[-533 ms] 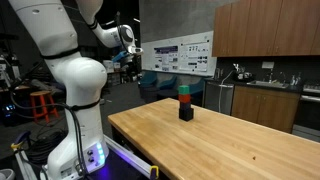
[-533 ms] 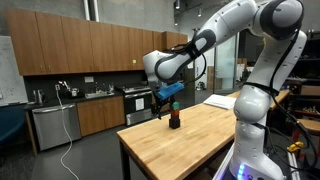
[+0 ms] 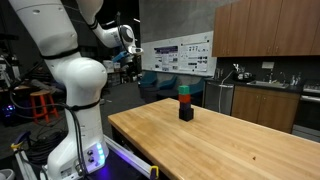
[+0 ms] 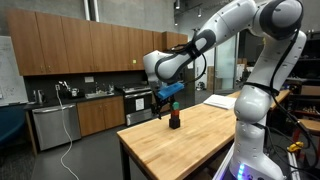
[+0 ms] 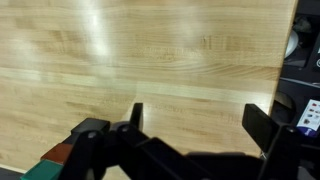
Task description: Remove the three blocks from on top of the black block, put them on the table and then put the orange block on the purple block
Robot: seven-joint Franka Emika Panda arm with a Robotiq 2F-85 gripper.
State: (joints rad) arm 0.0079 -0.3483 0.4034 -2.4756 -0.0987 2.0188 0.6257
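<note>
This looks like a robotics lab with a small kitchen corner. Behind the light wooden butcher-block desk (image 3: 230,145) there is a row of brown wooden wall cabinets (image 4: 80,45) above a counter with a steel-fronted appliance (image 4: 55,125). Beyond the desk, printed white posters (image 3: 185,52) hang on a dark wall. A large white robot arm (image 3: 70,70) stands beside the desk, with orange stools (image 3: 40,102) behind it.
</note>
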